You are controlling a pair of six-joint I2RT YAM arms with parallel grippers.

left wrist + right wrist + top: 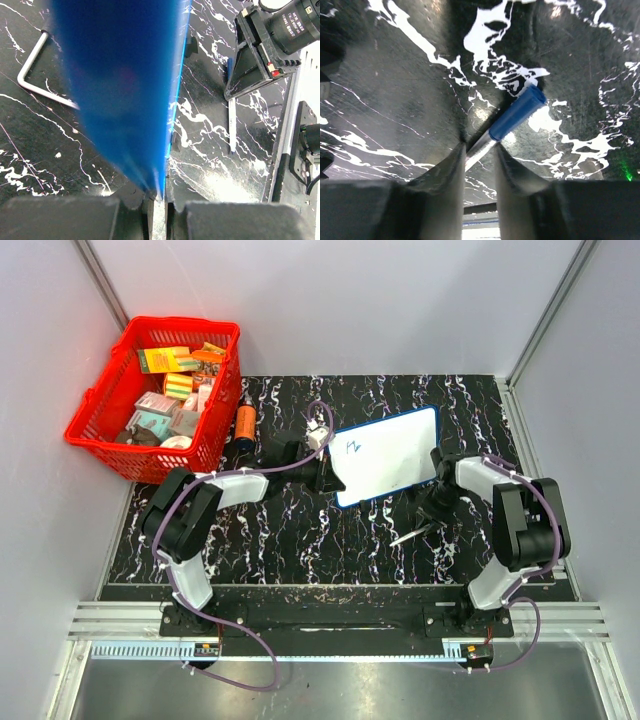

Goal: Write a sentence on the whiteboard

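Note:
The whiteboard [385, 455], white with a thin blue rim, stands tilted on the black marbled mat. Only a short blue scrawl [352, 447] shows near its left end; no whole sentence is there. My left gripper [330, 477] is shut on the board's left edge; in the left wrist view its blue back [120, 75] runs into the closed jaws [161, 192]. A blue-capped marker [512, 115] lies slantwise on the mat. My right gripper [480, 150] is down over it, a finger against each side of its silver barrel. From above the marker [412, 534] pokes out below that gripper [428, 522].
A red basket [150, 400] full of small boxes sits at the back left, on the mat. An orange bottle [245, 422] stands beside it. A bent metal rod [30, 75] lies on the mat behind the board. Grey walls close in on both sides.

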